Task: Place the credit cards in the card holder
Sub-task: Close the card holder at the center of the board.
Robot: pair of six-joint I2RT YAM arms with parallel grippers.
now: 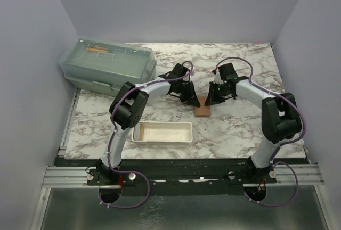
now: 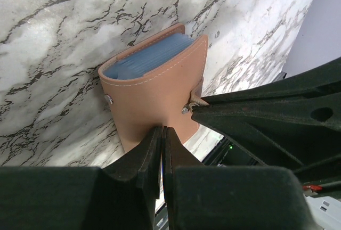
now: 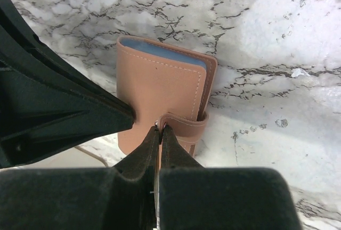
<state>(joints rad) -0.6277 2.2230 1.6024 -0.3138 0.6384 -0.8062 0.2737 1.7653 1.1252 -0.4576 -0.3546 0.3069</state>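
Note:
The tan card holder lies on the marble table between both arms, with its own blue-grey plastic card sleeves inside it; their edge shows at its far end. My left gripper is shut, its tips resting on the holder's cover. My right gripper is shut on the holder's closing strap, right at the snap stud. In the top view the left gripper and the right gripper meet just above the holder. Each wrist view also shows the other arm's fingers next to the holder.
A long white tray sits near the front edge, left of the holder. A clear lidded plastic box stands at the back left. Lilac walls close in the table on three sides.

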